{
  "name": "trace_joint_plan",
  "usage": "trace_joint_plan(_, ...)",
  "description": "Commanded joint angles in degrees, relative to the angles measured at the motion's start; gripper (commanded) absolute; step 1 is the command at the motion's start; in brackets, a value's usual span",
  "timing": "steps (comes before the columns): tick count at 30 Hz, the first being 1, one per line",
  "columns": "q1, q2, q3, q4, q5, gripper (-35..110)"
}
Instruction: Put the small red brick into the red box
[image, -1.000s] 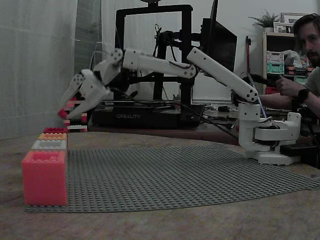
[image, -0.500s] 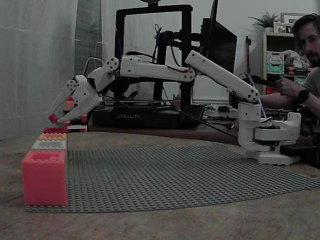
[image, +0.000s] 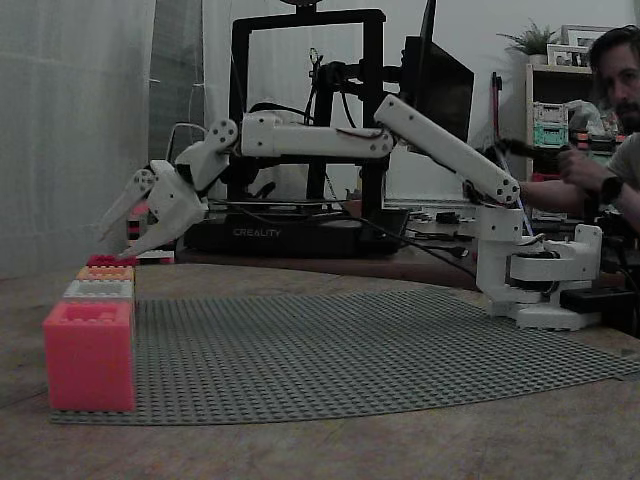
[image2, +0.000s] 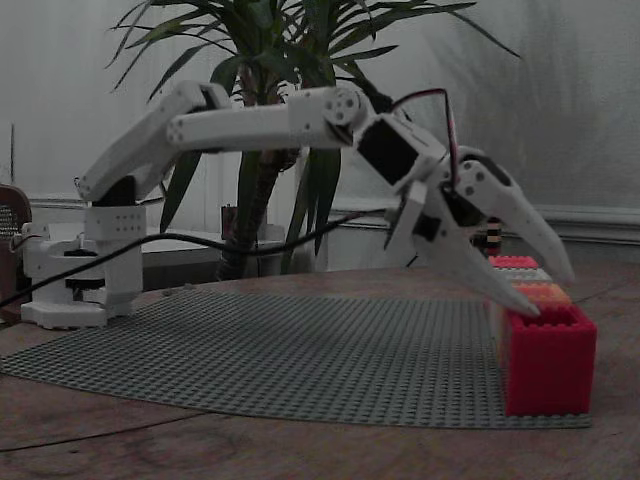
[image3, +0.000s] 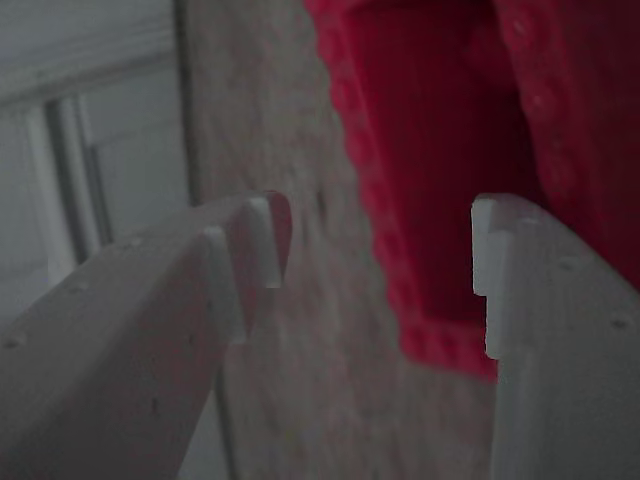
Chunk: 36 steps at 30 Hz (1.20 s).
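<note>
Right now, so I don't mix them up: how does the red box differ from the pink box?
Colour: the red box is deep crimson; the pink box is a lighter salmon.
Place: they sit at opposite ends of the row of boxes.
Gripper: the open gripper hangs over the red box; the pink box has nothing above it.
Shared: both are square, brick-built, open-topped boxes at the baseplate's edge.

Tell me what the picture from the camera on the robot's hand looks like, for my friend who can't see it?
The robot's open gripper hangs over a red box, looking down into it. Its two white fingers stand apart with nothing between them. A pale tabletop lies beside the box.
</note>
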Motion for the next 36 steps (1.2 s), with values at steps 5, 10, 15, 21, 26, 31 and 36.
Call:
trace_joint_plan(5,-1.5,35.9,19.2,5.3,1.7,7)
trace_joint_plan(10,-4.0,53.9,32.9,17.8,-0.8,0)
trace_joint_plan(15,-7.5,73.5,60.9,27.2,-5.0,0)
trace_joint_plan(21,-12.9,98.0,97.5,24.2,-4.1,0)
trace_joint_plan(26,-14.8,117.2,116.8,20.7,-2.9,0)
trace_joint_plan(31,-16.1,134.2,130.4,19.2,-1.3,0)
trace_joint_plan(36,-16.9,145.2,134.0,24.9,0.6,0)
